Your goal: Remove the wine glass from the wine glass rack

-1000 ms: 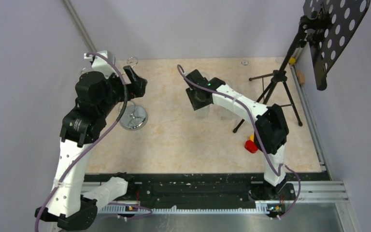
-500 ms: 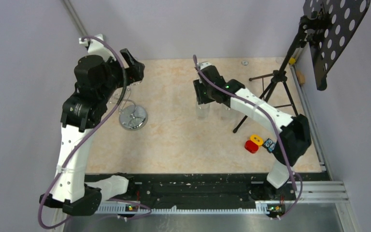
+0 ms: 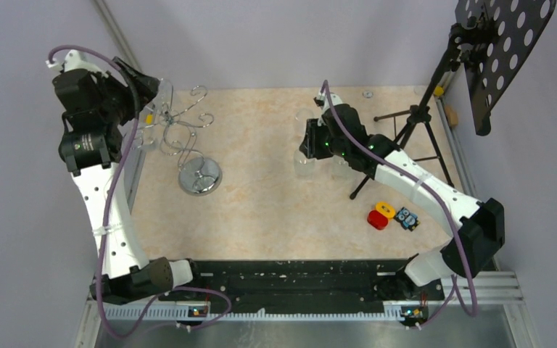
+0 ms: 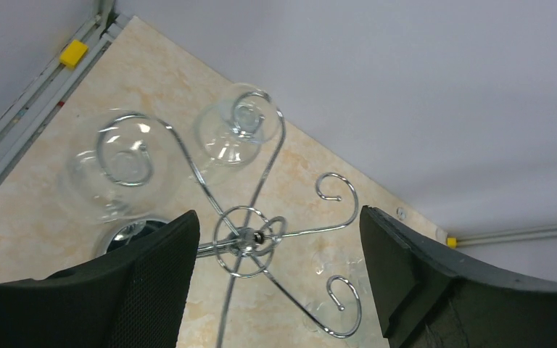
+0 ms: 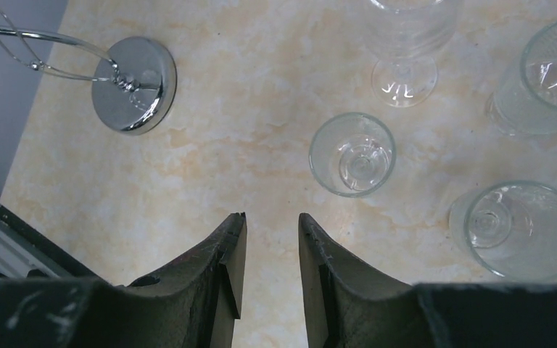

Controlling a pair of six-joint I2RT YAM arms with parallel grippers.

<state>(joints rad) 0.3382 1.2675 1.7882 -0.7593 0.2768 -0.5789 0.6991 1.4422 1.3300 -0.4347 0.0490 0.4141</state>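
Two-arm scene seen from above. The rack (image 3: pixel 200 176) stands on its mirrored base at the far left of the desk (image 3: pixel 261 217). From the left wrist, a wine glass (image 4: pixel 233 130) hangs bowl-down from one curled arm of the rack, and a second glass (image 4: pixel 120 170) hangs from the neighbouring arm. The left fingers (image 4: pixel 167 261) are spread wide above the rack's hub, released and touching neither glass. The right fingers (image 5: pixel 228 254) hover over mid-desk, well apart from the rack, with only a narrow gap between them and nothing grasped. Beyond them four other glasses stand upright on the desk, the nearest a small tumbler (image 5: pixel 352 154).
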